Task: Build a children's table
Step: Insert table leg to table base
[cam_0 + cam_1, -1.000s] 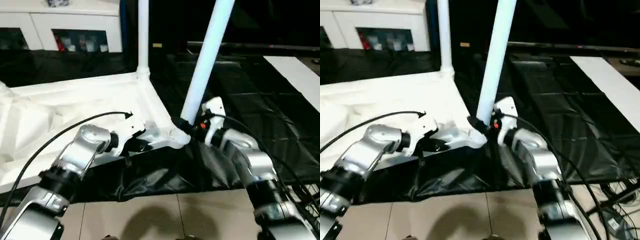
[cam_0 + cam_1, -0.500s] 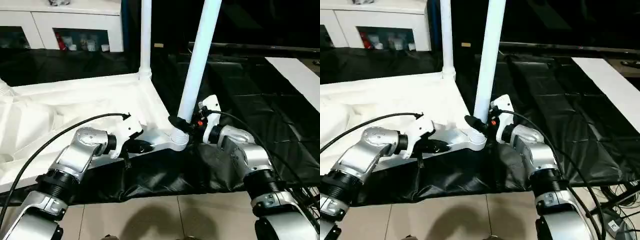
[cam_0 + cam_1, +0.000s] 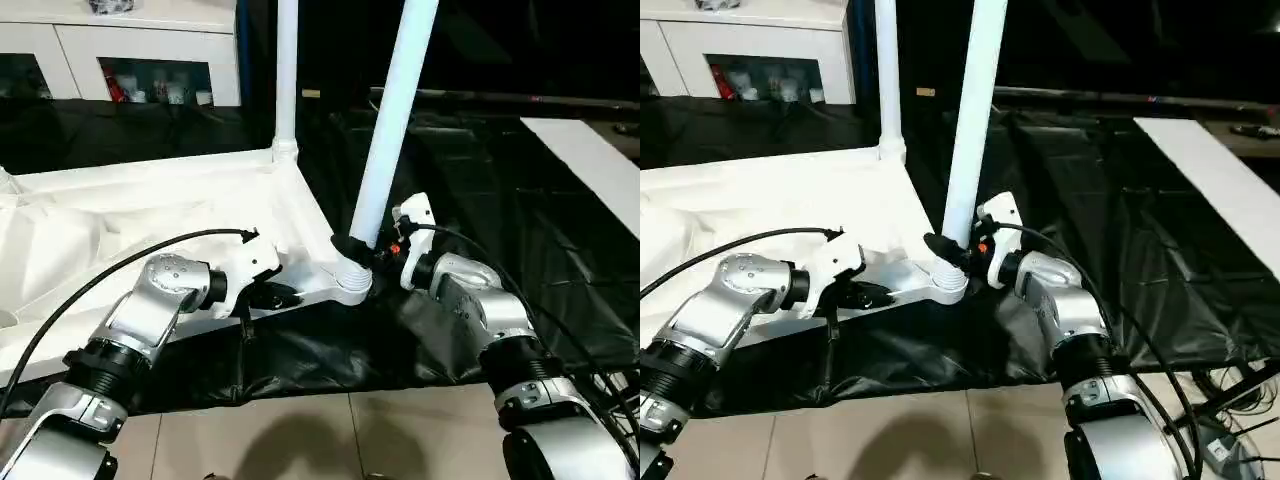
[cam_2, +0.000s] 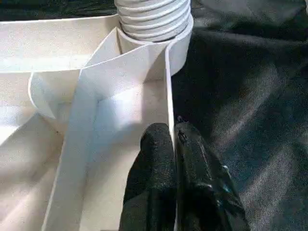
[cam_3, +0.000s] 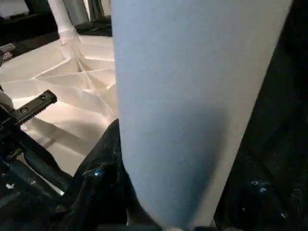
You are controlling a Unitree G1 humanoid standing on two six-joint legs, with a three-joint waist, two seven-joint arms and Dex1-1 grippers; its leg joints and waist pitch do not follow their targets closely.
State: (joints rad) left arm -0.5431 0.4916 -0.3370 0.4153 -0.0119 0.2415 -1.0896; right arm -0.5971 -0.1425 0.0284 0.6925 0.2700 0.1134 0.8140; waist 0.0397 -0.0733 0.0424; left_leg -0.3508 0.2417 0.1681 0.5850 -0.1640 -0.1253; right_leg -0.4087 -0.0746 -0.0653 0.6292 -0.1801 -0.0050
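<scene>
From the head views we see the left hand [image 3: 268, 293] pinching the thin rim of the white plastic top [image 3: 150, 215] on the black-covered table [image 3: 520, 200]; the right hand [image 3: 362, 252] grips a tubular leg [image 3: 392, 110] just above its corner socket [image 3: 350, 283]. The left wrist view reveals the socket's ringed collar. The right wrist view adds the ribbed underside.

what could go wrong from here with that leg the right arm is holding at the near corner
1. The long white tubular leg leans instead of standing straight like the far upright leg; pushed down tilted, it might jam in the rounded corner socket.
2. The left gripper pinches only the thin rim of the white ribbed table top, so the top might slip or lift under force.
</scene>
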